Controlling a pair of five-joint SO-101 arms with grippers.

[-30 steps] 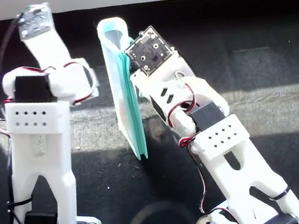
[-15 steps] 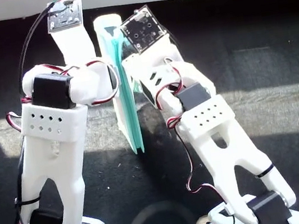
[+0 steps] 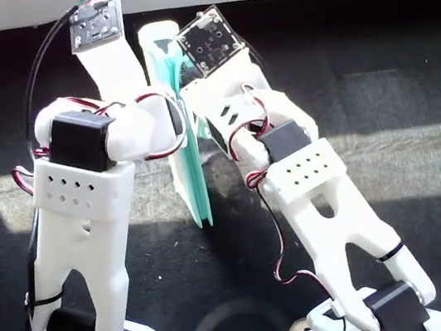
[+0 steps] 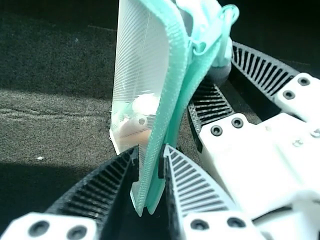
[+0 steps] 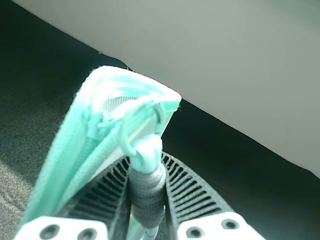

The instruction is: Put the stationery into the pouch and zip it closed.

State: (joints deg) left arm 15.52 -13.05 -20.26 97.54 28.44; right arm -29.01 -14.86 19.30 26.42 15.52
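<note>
Pouch [image 3: 182,176] stands on edge between the arms. Left gripper [image 4: 149,172] clamped on its teal edge. Right gripper [image 5: 146,192] clamped on zipper pull [image 5: 146,152].

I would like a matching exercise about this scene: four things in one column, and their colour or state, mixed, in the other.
1 pouch
2 left pincer
3 right pincer
4 table

a shut on the zip pull
b dark, partly sunlit
c mint-edged, held upright
d shut on the pouch's edge

Pairs: 1-c, 2-d, 3-a, 4-b
</note>
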